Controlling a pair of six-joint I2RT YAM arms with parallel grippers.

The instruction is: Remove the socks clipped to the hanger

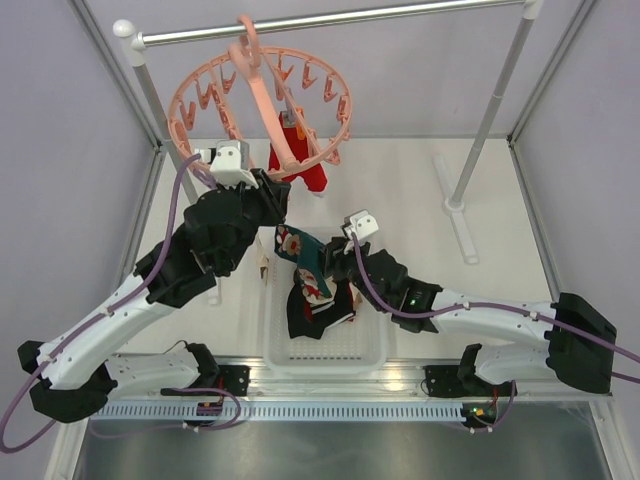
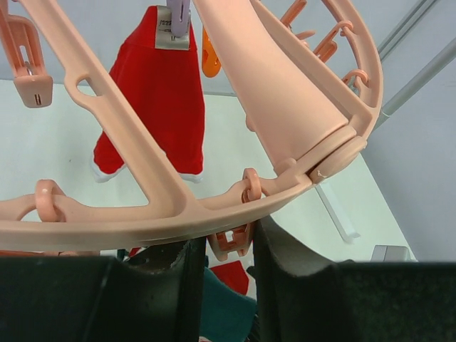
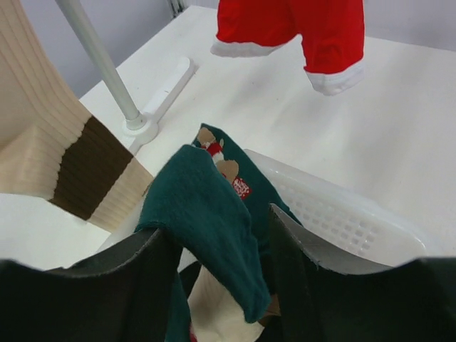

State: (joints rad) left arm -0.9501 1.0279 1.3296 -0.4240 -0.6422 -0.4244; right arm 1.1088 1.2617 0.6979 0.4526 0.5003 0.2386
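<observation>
Two red socks (image 1: 303, 168) hang from the hanger (image 1: 346, 108) in the overhead view, below its near rim, with the hanger hooked on the rail (image 1: 330, 20). Left gripper (image 1: 275, 195) is up at that near rim, just beside the red socks. Right gripper (image 1: 335, 265) is low over the basket (image 1: 375, 345) with a teal sock (image 1: 300, 275) at its tip, well apart from the hanger. Left wrist: fingers (image 2: 299, 285) are narrowly parted, with a dangling clip (image 2: 231, 242) and the rim sitting at the gap and the clip pinched between them. The red socks hang beyond the rim, up and left of the tool, clipped at their top. Right wrist: the jaws stand moderately apart with the teal sock folded up between them over the basket. Can't tell whether it's gripped or only lying there (fabric hides the pads). Step in hand, as I read it: teal goes into the basket, then red. To do it well, open right wide and lift straight up so the fabric doesn't drag out with it. Left should keep holding the clip at the rim to stop the hanger swinging. Right then takes the red socks high up, just below their clip, and pulls straight down.
</observation>
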